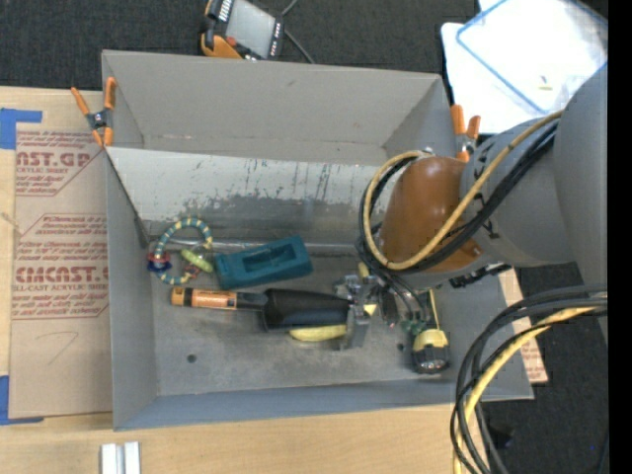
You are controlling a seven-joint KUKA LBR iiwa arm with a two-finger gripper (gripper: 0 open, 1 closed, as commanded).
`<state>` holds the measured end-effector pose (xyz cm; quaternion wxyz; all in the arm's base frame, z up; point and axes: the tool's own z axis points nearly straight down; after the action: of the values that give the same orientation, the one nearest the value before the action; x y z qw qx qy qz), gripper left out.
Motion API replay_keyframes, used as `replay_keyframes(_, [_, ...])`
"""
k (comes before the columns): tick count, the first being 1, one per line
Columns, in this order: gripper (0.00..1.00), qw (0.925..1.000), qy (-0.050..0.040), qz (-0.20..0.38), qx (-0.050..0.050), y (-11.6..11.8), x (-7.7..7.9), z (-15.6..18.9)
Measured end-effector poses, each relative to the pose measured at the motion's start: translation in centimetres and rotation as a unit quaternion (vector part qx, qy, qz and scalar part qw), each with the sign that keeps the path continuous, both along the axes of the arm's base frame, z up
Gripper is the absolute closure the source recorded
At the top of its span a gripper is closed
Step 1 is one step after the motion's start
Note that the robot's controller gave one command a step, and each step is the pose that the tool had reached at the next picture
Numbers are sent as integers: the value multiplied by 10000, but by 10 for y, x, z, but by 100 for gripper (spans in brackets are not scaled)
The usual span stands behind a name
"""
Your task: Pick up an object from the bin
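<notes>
My gripper [356, 312] is low in the bin's right half, open, with its metal fingers [354, 290] standing at the right end of a black oblong thing [301, 309]. A small yellow banana-shaped thing [318, 335] lies just below that black thing, touching the lower fingertip. An orange and black pen-like tool [203, 299] lies to the left, its tip meeting the black thing. A teal block [263, 263] rests above them.
A ring of coloured beads [183, 249] lies at the left by the bin's wall. A round black and yellow thing [428, 350] sits in the near right corner. The arm's brown cover and cables hang over the bin's right side.
</notes>
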<state>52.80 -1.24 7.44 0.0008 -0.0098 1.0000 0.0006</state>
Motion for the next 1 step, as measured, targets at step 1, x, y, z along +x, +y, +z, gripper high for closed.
replay_keyframes(1, [100, 10000, -3, 46, -3, -8, 2, 116])
